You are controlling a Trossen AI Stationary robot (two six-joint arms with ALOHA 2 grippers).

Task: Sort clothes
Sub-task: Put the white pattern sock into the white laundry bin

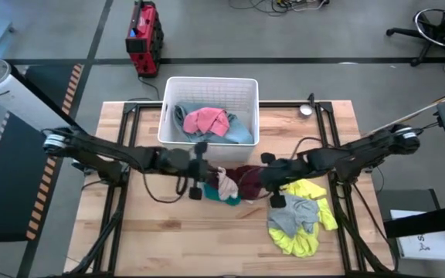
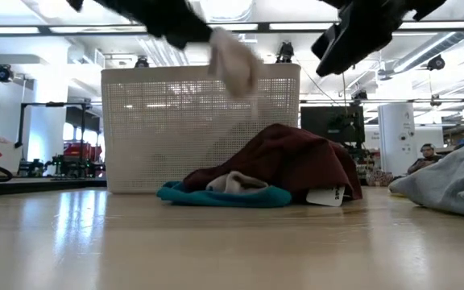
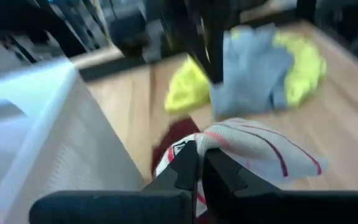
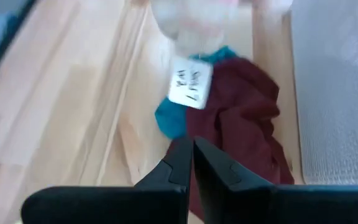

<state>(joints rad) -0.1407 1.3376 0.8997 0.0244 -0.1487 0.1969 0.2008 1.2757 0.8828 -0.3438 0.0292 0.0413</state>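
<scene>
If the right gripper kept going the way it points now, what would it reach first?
Probably the maroon garment: the right gripper, shut and empty, points at it, with the teal garment alongside. Depth is unclear.

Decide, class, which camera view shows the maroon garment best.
The low view: the maroon garment shows whole, heaped on the table. The high view hides part under the arms, the right wrist view blurs it, and the left wrist view shows a sliver.

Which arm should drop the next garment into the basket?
Left. Its pincer is shut on the white striped garment, lifted beside the white basket. The right pincer is shut and empty above the maroon garment.
</scene>
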